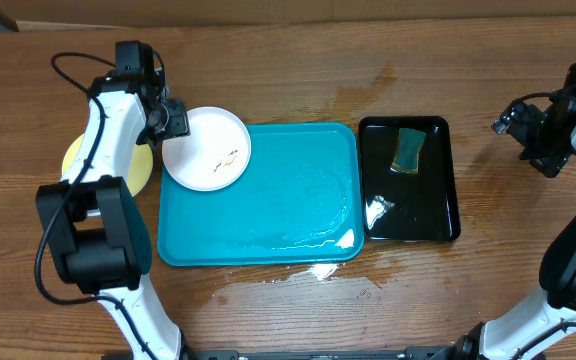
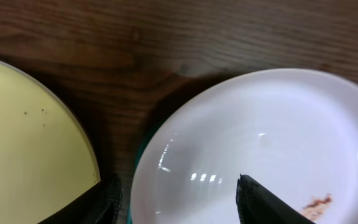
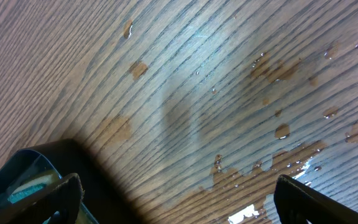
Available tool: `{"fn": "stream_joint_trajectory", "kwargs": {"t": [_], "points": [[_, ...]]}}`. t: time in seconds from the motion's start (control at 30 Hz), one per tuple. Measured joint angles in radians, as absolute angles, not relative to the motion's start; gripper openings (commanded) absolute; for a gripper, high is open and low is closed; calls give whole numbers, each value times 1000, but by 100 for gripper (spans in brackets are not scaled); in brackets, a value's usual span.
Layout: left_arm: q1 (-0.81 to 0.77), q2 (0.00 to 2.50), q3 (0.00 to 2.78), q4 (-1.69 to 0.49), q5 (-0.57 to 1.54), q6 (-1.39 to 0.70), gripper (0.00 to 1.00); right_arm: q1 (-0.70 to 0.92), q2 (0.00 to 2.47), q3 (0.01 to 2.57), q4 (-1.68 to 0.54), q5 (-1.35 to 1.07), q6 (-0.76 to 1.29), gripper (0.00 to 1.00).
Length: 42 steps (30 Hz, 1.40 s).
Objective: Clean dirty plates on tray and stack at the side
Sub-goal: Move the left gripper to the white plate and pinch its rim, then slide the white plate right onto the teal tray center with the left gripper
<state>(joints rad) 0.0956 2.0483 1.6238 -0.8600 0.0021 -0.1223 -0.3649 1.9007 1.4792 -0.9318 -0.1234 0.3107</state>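
Plates in sight number two, both round, shallow and glossy. One white plate (image 1: 206,150) lies over the far-left corner of the tray (image 1: 308,200), a turquoise plastic rectangle with rounded corners, a raised rim and a film of water. One yellow-green plate (image 1: 72,160) sits on the wood-grain bench (image 1: 298,80) just left of it, half under my left arm. My left fingers (image 1: 174,118) stand apart astride the white plate's rim; they do not pinch it yet. My right fingers (image 1: 518,120) are spread wide over wet bench, grasping nothing. Overhead and the right wrist view both show one glossy black tray (image 1: 438,215) holding one green sponge (image 1: 408,150). Only the left wrist view shows fine dark specks on the yellow-green plate and the white plate's brown smear (image 2: 319,202) close up.
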Motion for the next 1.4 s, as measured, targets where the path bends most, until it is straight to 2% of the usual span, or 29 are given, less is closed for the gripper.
{"fn": "stream_joint_trajectory", "kwargs": {"t": [0.1, 0.13, 0.2, 0.33, 0.4, 0.53, 0.8, 1.1, 1.23, 1.27, 1.3, 1.4], "points": [[101, 2082, 1624, -862, 4, -109, 57, -365, 1901, 1479, -932, -123, 311, 100], [104, 2091, 1624, -862, 4, -102, 54, -365, 1901, 1479, -932, -123, 310, 100], [106, 2116, 1624, -864, 8, -94, 44, -365, 1901, 1479, -931, -123, 311, 100], [106, 2155, 1624, -878, 25, -78, 16, -365, 1901, 1479, -931, -124, 311, 100], [106, 2159, 1624, -888, 42, -70, 11, -365, 1901, 1479, -931, -124, 311, 100], [106, 2158, 1626, -908, 81, -70, 6, -365, 1901, 1479, -931, -124, 311, 100], [94, 2150, 1629, -966, 214, -70, 5, -365, 1901, 1479, -932, -123, 311, 100], [-28, 2150, 1629, -1036, 344, -122, 4, -365, 1901, 1479, -932, -123, 311, 100], [-118, 2150, 1629, -1052, 358, -194, 8, -365, 1901, 1479, -931, -124, 311, 100], [-138, 2150, 1629, -1054, 361, -208, 12, -365, 1901, 1479, -931, -124, 311, 100], [-162, 2150, 1629, -1055, 364, -221, 22, -365, 1901, 1479, -932, -124, 311, 100], [-225, 2150, 1629, -1055, 368, -257, 68, -365, 1901, 1479, -932, -123, 311, 100]]}}
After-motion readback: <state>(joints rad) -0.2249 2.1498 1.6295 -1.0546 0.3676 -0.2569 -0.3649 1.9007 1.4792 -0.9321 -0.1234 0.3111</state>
